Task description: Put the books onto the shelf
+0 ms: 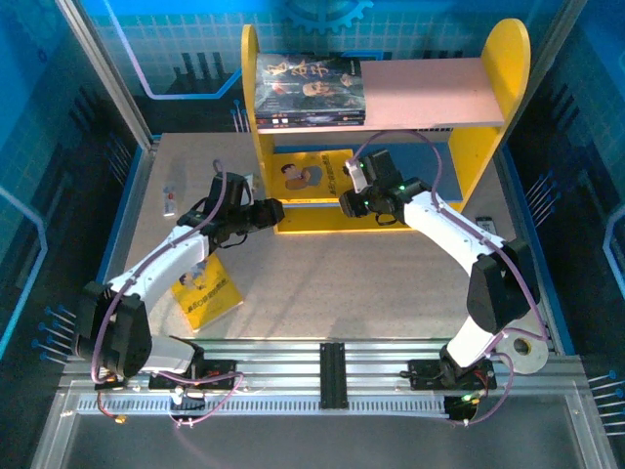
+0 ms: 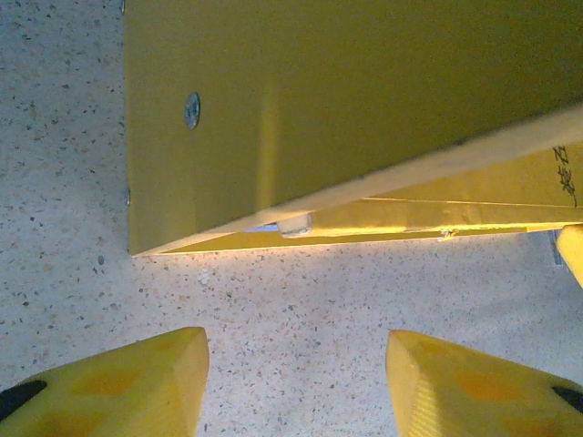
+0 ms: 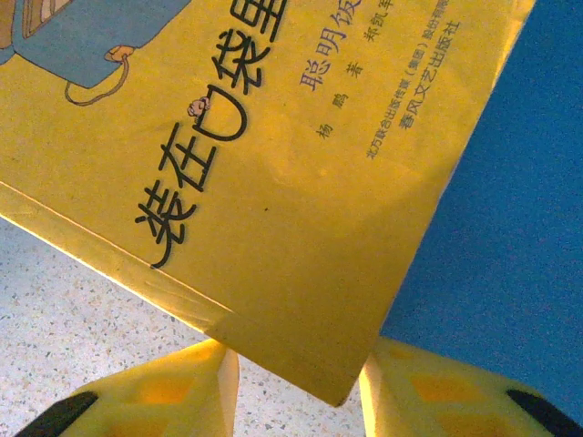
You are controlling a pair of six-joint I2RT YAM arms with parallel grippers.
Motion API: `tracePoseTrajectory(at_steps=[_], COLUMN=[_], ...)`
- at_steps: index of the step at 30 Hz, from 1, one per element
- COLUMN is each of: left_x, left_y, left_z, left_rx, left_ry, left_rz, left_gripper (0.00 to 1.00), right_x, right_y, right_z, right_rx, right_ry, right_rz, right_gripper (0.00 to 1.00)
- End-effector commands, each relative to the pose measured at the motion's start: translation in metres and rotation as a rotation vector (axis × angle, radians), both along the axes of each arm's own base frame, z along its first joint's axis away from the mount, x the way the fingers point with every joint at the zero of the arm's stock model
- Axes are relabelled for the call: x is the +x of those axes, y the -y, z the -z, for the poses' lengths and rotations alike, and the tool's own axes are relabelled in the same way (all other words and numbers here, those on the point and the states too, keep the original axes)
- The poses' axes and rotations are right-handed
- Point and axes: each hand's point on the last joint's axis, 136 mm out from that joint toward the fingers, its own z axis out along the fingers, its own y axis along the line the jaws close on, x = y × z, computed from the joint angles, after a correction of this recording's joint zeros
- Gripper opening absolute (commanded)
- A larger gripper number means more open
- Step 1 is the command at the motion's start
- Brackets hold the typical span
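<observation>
Loose yellow book (image 1: 207, 289): flat on table (image 1: 391, 274), in front of shelf (image 1: 509, 68), to its left, well apart.
Left gripper (image 2: 296, 360): fingers spread, empty, at foot of shelf's left panel (image 2: 319, 91).
Right gripper (image 3: 296, 369): fingers either side of a corner of shelved yellow book (image 3: 273, 182) on shelf's blue lower board (image 3: 510, 228); clamped or not, cannot tell.
Dark books (image 1: 311, 90): stacked on shelf's pink upper board (image 1: 430, 93), left end.
</observation>
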Motion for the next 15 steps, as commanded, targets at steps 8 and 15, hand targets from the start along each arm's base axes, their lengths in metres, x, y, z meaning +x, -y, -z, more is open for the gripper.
tracePoseTrajectory(at_steps=[8,15], left_x=[0.017,0.022], left_y=[-0.001,-0.001], left_z=[0.000,0.002], left_rx=[0.025,0.028], left_ry=[0.026,0.031], left_rz=[0.002,-0.007], left_gripper=[0.55,0.54], right_x=[0.006,0.005], right_y=[-0.024,-0.023], right_z=[-0.016,-0.016], right_rx=[0.090,0.090], right_ry=[0.034,0.034], right_rz=[-0.052,-0.051], right_gripper=[0.40,0.40])
